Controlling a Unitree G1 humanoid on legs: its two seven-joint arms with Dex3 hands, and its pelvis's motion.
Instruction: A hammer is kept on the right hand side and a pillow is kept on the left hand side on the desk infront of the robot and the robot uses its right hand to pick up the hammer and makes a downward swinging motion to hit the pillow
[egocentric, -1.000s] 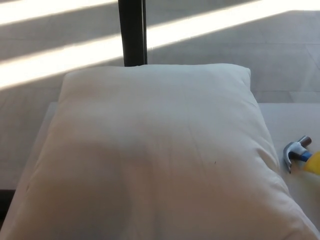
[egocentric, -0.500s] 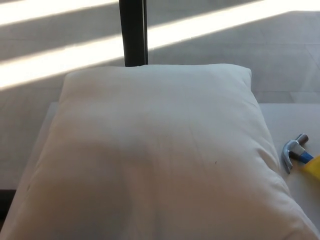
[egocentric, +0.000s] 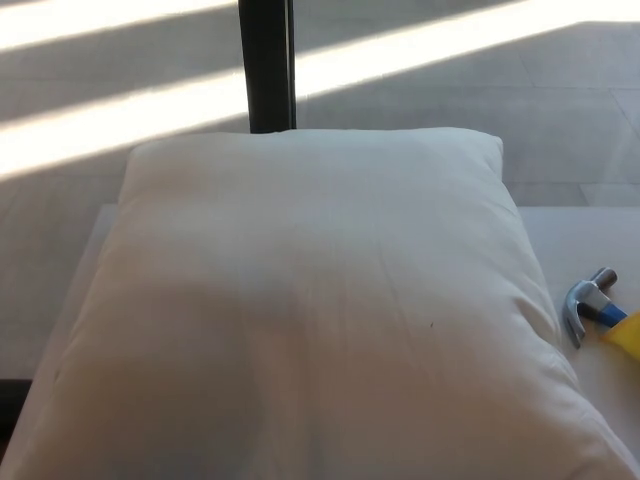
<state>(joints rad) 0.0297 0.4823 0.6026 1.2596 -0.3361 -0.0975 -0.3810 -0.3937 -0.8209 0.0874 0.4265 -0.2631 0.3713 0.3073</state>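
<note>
Nearest, filling most of the head view: large cream pillow (egocentric: 310, 310), lying flat on the white worktop (egocentric: 585, 235), its near edge cut off by the bottom of the frame, a soft shadow across its lower left part, one tiny dark speck right of centre. Just beside its right edge, at the far right of the frame: hammer (egocentric: 592, 305), resting on the worktop, steel claw head turned toward the pillow, blue neck, yellow grip running out of view at the right border. Close to the pillow but whether touching or not cannot be told. Untouched, not lifted. Neither robot hand in view, left or right, so no telling whether fingers stand apart or together. Farther back, beyond the pillow's far edge: grey floor (egocentric: 450, 110) crossed by bright slanting bands of sunlight. Rising from behind the pillow's far edge, left of centre: dark upright post (egocentric: 265, 60), running out of the top of the frame
</note>
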